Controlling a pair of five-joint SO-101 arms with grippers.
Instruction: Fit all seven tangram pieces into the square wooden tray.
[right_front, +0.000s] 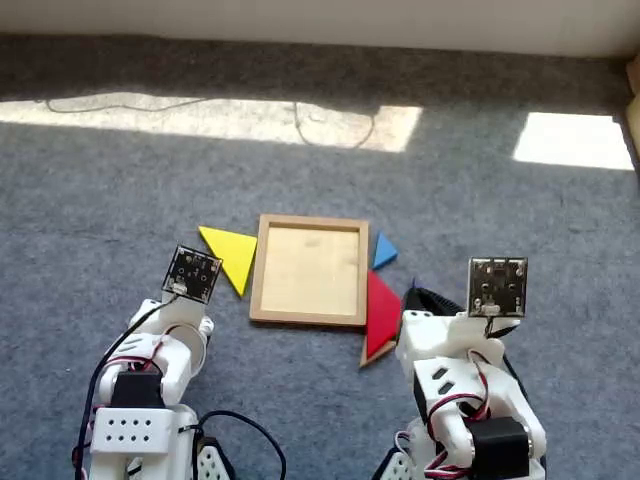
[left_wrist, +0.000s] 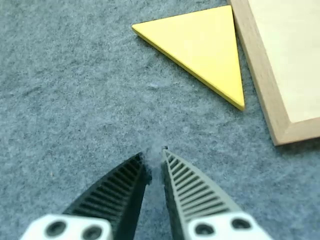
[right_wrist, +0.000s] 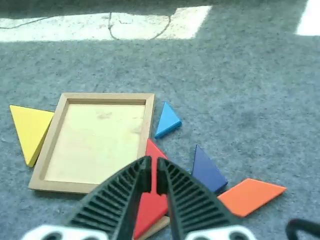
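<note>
You're holding the left gripper (left_wrist: 154, 152) and right gripper (right_wrist: 152, 162) clenched, empty, with the yellow triangle (left_wrist: 200, 45) lying flat beside the bare tray (left_wrist: 262, 85), so you're risking shoving rather than gripping it

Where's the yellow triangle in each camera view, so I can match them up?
High view: the yellow triangle lies beside the wooden tray, on the left arm's side.
Left wrist view: the yellow triangle lies ahead of the left end effector, beside the wooden tray's frame.
Right wrist view: the yellow triangle lies beside the wooden tray, opposite the light blue triangle.
Shared landmark: the wooden tray.
</note>
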